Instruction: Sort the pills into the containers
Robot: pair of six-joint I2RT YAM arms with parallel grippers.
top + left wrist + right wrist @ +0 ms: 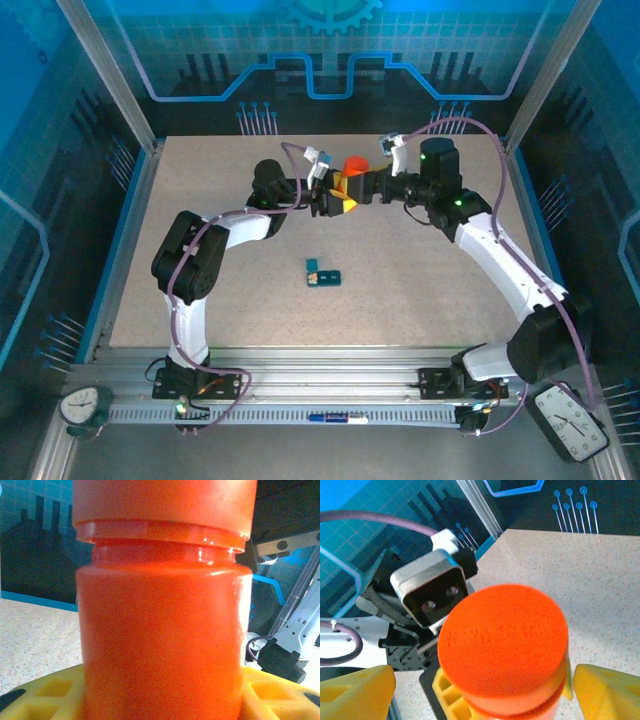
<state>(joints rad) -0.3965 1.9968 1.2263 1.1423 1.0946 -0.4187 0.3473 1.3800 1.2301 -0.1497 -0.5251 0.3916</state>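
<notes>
Your right gripper stands wide: its yellow fingers sit on either side of the cap without pinching it, the left one well clear and the right one just beside the rim. Your left gripper is closed on the orange bottle, with its yellow pads pressed against the lower body and the bottle upright between them. In the overhead view the two arms meet over the back middle of the table, with the bottle lifted between them.

The cap is still seated on the neck, so you are most likely at the opening step, between bites on the lid; no pills can be seen yet. The containers, a small dark-teal strip of cells, lie flat near the middle of the table, well apart from the bottle and closer to the arm bases.

Next, you probably need to close the right fingers squarely on the cap, twist while the left hand holds the body steady, then lift it off. Keep the bottle upright so nothing spills.
</notes>
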